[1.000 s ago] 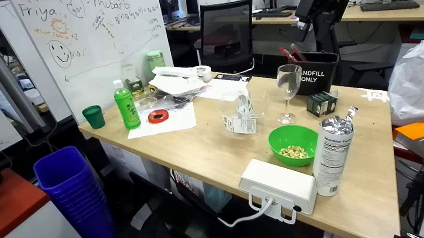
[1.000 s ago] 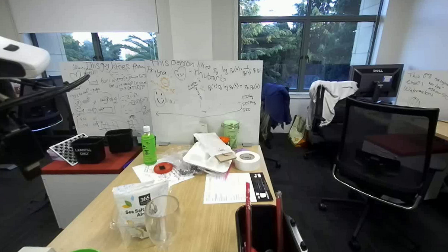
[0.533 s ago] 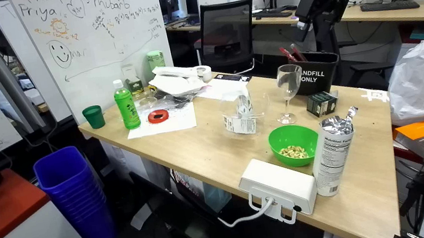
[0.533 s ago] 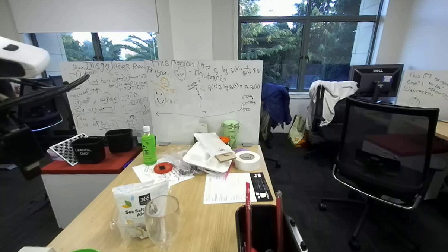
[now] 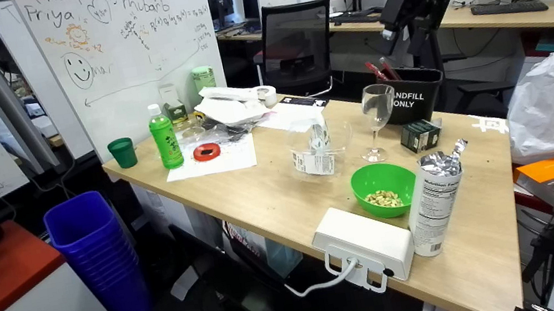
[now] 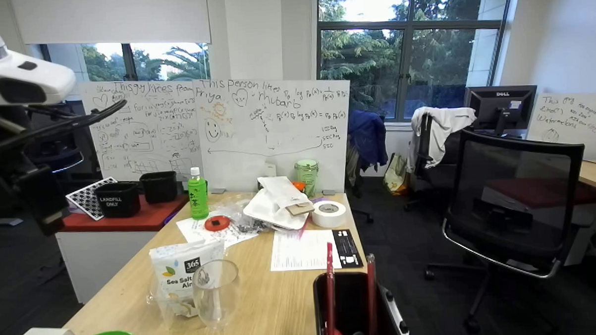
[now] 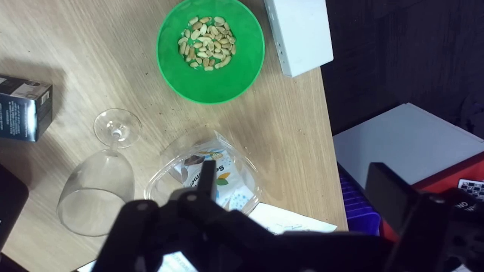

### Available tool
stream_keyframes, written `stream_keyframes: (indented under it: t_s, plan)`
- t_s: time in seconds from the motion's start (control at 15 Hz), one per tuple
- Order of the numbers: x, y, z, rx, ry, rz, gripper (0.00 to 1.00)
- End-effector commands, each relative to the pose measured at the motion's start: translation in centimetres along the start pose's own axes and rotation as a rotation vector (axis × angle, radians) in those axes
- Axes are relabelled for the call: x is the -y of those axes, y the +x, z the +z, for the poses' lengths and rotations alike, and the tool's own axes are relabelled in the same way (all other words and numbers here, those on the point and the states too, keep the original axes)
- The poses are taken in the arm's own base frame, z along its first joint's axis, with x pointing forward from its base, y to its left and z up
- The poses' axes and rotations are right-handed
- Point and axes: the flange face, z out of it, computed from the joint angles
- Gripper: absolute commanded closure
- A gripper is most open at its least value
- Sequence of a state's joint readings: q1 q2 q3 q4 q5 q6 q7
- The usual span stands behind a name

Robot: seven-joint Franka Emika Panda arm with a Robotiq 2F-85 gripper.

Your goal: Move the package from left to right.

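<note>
The package is a white printed plastic packet (image 6: 175, 276) propped in a clear plastic bowl (image 5: 345, 144). Its labelled back (image 5: 315, 162) shows in an exterior view. In the wrist view the packet (image 7: 231, 189) lies in the clear bowl (image 7: 258, 185), partly behind one finger. My gripper (image 5: 402, 44) is high above the table, apart from the packet; it also shows at the side of an exterior view (image 6: 52, 223). In the wrist view the gripper (image 7: 293, 165) has its fingers wide apart with nothing between them. One finger overlaps the packet; the other lies beyond the table edge.
A wine glass (image 5: 377, 107) stands beside the packet. A green bowl of nuts (image 5: 379, 178), a white power-strip box (image 5: 364, 236), a silver-topped can (image 5: 437, 207), a small dark box (image 5: 420, 136) and a black bin (image 5: 415, 93) are near. A green bottle (image 6: 198, 196) stands farther off.
In the last half second my arm has shifted slightly, leftward in an exterior view with the bin text and rightward in the window-facing one. The packet and other objects have not moved.
</note>
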State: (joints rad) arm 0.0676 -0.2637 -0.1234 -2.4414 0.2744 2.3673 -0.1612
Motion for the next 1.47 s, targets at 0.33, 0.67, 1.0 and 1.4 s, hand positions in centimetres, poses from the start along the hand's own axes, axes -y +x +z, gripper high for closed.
stream_keyframes:
  t_s: [0.33,0.67,1.0,1.4]
  plan:
    - [1.2,7.7,3.7,-0.021,-0.049,0.143,0.0]
    - [1.9,12.3,7.4,-0.038,-0.118,0.259,0.0]
    - [0.4,15.0,12.3,0.004,-0.193,0.313,0.0]
    - [-0.8,16.9,18.2,0.037,-0.234,0.406,0.0]
